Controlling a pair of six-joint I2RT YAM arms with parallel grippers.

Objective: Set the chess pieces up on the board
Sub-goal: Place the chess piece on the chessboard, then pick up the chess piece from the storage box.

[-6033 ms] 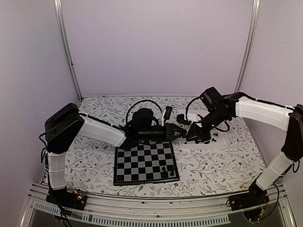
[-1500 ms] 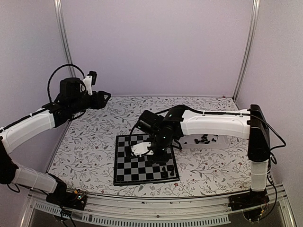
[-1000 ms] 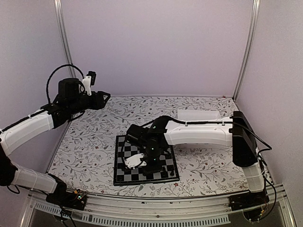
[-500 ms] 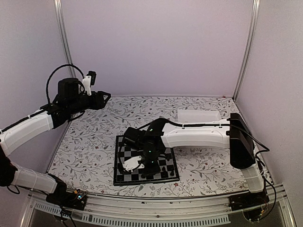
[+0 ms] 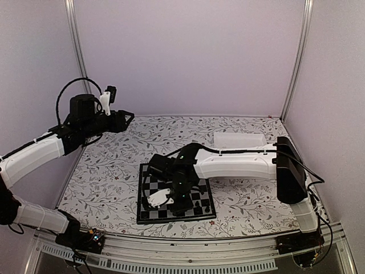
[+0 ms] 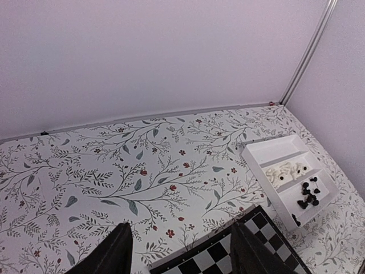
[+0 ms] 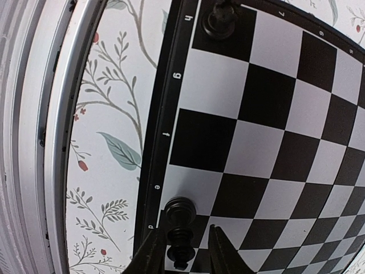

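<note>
Right hand (image 7: 185,230): fingers (image 7: 153,251) only narrowly parted, straddling one black piece (image 7: 180,250) low over the board (image 7: 274,103). There's a clear gap between the piece and the finger on that view's right. The other side is too close to call, so it's not clamped as far as I can see. The piece is at the lettered border near the d mark. A second black piece (image 7: 222,20) is on the h corner square. The top view doesn't show any of that: the right arm lies across the board with the hand low over its near half, hiding the straddled piece. It does show a couple of black pieces (image 5: 197,204) near the board's near-right corner. Left hand (image 6: 185,251): fingers wide apart, nothing between them, hanging high above the far-left bench (image 5: 108,182). Only its camera looks into the white tray (image 6: 268,149) on the bench beyond the board: white pieces (image 6: 287,170) in the middle compartment, loose black pieces (image 6: 308,195) in the next one.
</note>
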